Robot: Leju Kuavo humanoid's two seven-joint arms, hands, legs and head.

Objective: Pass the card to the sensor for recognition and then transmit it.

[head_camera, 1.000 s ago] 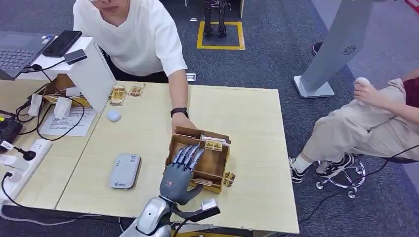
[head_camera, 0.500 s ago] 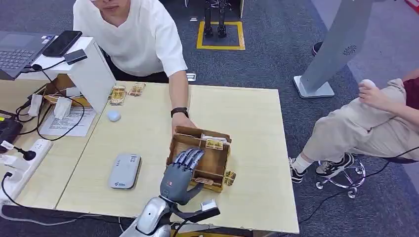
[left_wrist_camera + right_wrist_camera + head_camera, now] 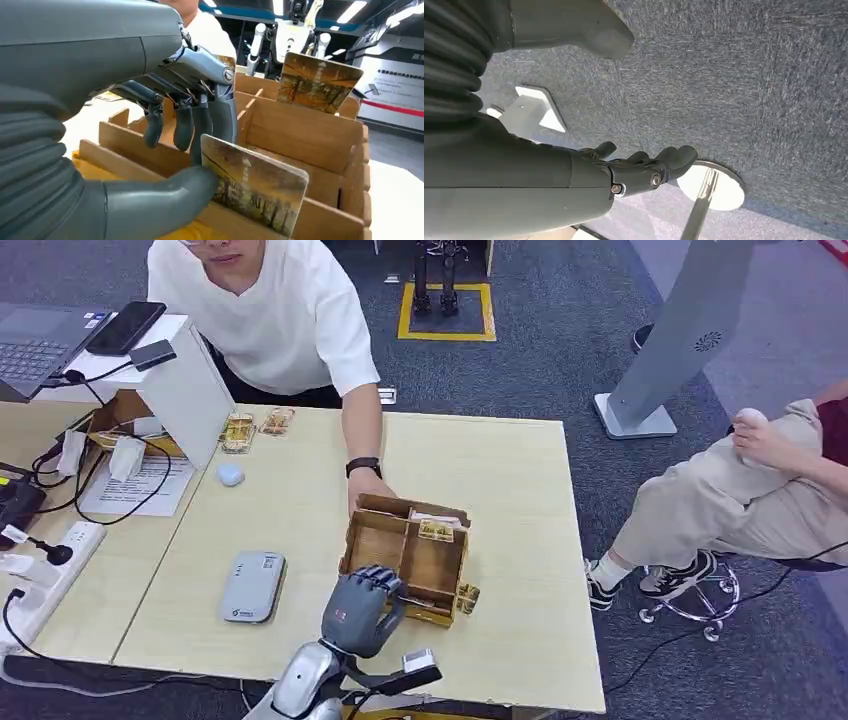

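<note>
Left hand (image 3: 362, 608) of grey metal and plastic now has its dark fingers (image 3: 192, 117) curled down over the near wall of the open wooden box (image 3: 378, 545); a second ago they lay stretched flat across the box's compartments. Its thick grey thumb (image 3: 165, 200) presses the flat rectangular card printed with a brown-gold scene (image 3: 255, 184) against those fingers, so the card is pinched upright at the box's near edge, standing in the slot behind the front slat. A second similar printed card (image 3: 317, 81) stands tilted at the box's far wall. The box is plain light-brown board with thin partitions and sits on the pale wood-grain table (image 3: 520, 470). A person's hand (image 3: 368, 486) with a black wristband rests at the box's far side, as before. A rounded grey plastic card reader (image 3: 253, 586) lies flat on the table to the left of the box, well apart from it. Right hand (image 3: 644, 167) hangs over speckled grey carpet (image 3: 749, 90), fingers loosely bent, holding nothing.
</note>
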